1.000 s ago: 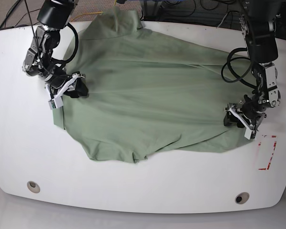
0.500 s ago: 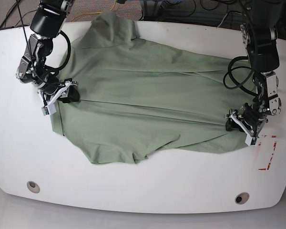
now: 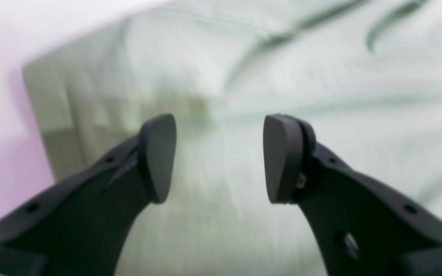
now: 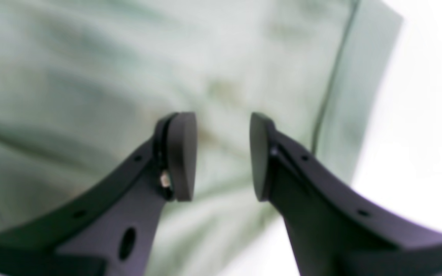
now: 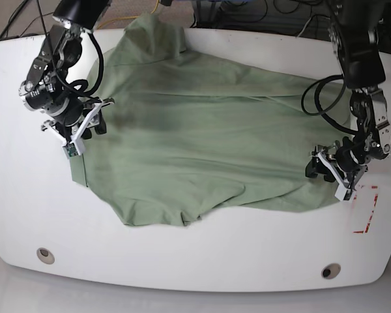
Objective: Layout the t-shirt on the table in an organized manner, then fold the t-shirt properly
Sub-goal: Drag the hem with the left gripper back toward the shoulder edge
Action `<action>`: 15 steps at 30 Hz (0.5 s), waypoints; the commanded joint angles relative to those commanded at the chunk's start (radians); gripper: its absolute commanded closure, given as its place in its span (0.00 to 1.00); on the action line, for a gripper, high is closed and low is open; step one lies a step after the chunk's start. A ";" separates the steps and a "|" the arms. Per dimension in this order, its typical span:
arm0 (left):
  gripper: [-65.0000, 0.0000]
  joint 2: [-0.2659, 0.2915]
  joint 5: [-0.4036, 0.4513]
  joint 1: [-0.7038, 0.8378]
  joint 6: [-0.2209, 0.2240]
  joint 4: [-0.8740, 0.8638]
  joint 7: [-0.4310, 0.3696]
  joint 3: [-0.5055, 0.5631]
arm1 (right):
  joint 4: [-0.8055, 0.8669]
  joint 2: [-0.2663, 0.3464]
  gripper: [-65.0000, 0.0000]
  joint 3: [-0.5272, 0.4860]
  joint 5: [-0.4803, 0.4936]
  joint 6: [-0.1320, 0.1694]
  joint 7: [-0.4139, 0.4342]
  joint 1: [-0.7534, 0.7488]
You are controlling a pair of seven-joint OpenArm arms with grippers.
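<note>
Right up close, the left wrist view shows the left gripper [image 3: 219,159] with its two dark fingers [image 3: 157,157] spread wide and nothing between them. Green cloth lies just under it, and the cloth's edge is off to the picture's left, where white table shows. The right wrist view shows the right gripper [image 4: 223,157] with a narrower gap, also holding nothing. Here a hem edge [image 4: 330,92] runs up and down, and past it on the picture's right is bare table. Farther back, the base view shows the whole t-shirt [image 5: 208,137]. It lies spread on the table [image 5: 26,195], stretched long from side to side, with one end by each arm. The right gripper [image 5: 85,124] sits over the shirt's edge on the picture's left, and the left gripper [image 5: 332,171] sits over the edge on the picture's right, near the red tape mark [image 5: 366,208]. Each arm is nearest its own end, so I think each should grab its own edge. The wrist views show the open fingers; the base view shows the bumpy front edge that is not flat yet.
</note>
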 joint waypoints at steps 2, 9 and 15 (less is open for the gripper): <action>0.48 0.000 -0.071 0.080 -0.051 0.100 0.046 -0.052 | 0.011 -0.002 0.54 0.000 0.000 0.000 -0.002 -0.041; 0.47 0.000 -0.213 0.249 -0.093 0.235 0.176 -0.233 | 0.014 -0.043 0.25 0.104 0.002 0.000 -0.002 -0.130; 0.47 -0.021 -0.288 0.339 -0.093 0.239 0.222 -0.358 | 0.015 -0.058 0.23 0.184 0.003 0.000 -0.020 -0.167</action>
